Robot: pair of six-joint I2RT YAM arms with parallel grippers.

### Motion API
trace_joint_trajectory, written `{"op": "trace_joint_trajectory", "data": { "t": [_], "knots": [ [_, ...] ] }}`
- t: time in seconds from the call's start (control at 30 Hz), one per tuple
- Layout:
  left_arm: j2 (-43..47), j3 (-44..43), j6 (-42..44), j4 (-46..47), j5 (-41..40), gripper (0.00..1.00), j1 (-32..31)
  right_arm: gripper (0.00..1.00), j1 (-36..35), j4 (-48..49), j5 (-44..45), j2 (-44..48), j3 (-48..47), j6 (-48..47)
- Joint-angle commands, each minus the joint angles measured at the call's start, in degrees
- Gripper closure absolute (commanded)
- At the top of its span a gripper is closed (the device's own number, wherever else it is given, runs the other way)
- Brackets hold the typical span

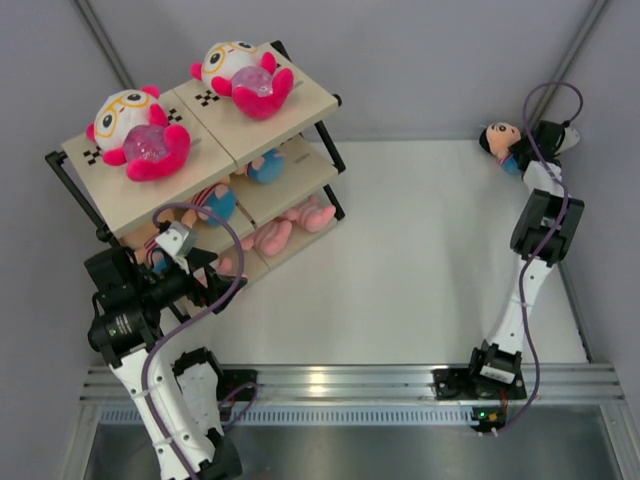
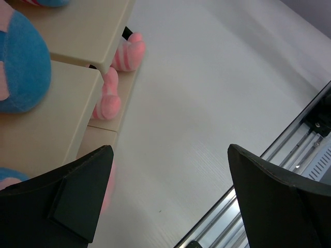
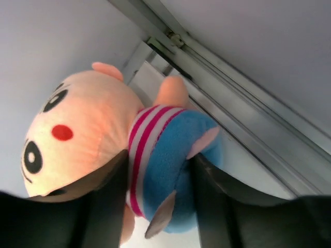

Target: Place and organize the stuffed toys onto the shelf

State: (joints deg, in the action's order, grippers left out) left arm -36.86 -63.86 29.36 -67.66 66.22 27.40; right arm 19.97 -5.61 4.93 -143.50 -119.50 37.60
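A lab test cell: grey panel walls, aluminium rail, white table.

walls: plain grey | table: white | rail: aluminium, near edge

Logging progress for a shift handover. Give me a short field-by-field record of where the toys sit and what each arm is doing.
shelf: far left, three tiers
top tier: one hot-pink toy on the left board, another on the right board
middle tier: blue-bottomed toys, partly hidden
bottom tier: pale pink toys
striped toy: off the shelf, at the far right corner
right gripper: jaws closing on the striped toy
left gripper: jaws open, empty, beside the shelf's near end
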Motion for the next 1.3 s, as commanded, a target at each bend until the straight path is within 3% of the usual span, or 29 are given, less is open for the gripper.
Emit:
{"op": "trace_joint_trajectory", "data": {
  "t": [0.0, 0.03, 0.13, 0.27, 0.43, 0.57, 0.77, 1.0, 1.27],
  "knots": [
    [0.6, -1.4, 1.8, -0.5, 1.9, 0.01, 0.8, 0.55, 1.2, 0.2, -0.8, -2.8, -2.8, 2.4],
    [0.5, -1.4, 1.9, -0.5, 1.7, 0.01, 1.0, 0.71, 1.2, 0.6, -1.2, -2.9, -2.7, 2.6],
    [0.6, -1.5, 1.9, -0.5, 1.2, 0.01, 1.1, 1.0, 1.3, 1.5, -2.1, -2.1, -1.7, 2.3],
    [0.6, -2.0, 2.4, -0.5, -3.2, 0.02, 1.1, 1.0, 1.1, 4.8, -3.4, 4.9, 7.7, 3.1],
    [2.4, -5.9, -0.7, -0.5, -12.2, 0.02, 1.1, 1.0, -2.8, 14.0, -2.2, 25.1, 24.2, 2.9],
    [4.9, -10.3, -0.5, -0.5, -16.1, 0.01, 0.7, 1.0, -8.6, 16.8, 0.5, 40.9, 38.4, 2.4],
    [6.0, -18.7, -2.3, -0.5, -24.4, 0.01, -1.4, 1.0, -25.3, 15.1, 5.6, 61.2, 49.0, 1.1],
    [4.9, -27.9, -11.9, 7.4, -35.5, 0.01, -2.7, 1.0, -42.3, 10.7, 15.7, 73.7, 50.9, 1.6],
    [0.9, -41.1, -12.1, 8.4, -43.4, 0.02, -2.9, 1.0, -56.2, 8.1, 22.8, 72.3, 45.8, 1.8]
  ]
}}
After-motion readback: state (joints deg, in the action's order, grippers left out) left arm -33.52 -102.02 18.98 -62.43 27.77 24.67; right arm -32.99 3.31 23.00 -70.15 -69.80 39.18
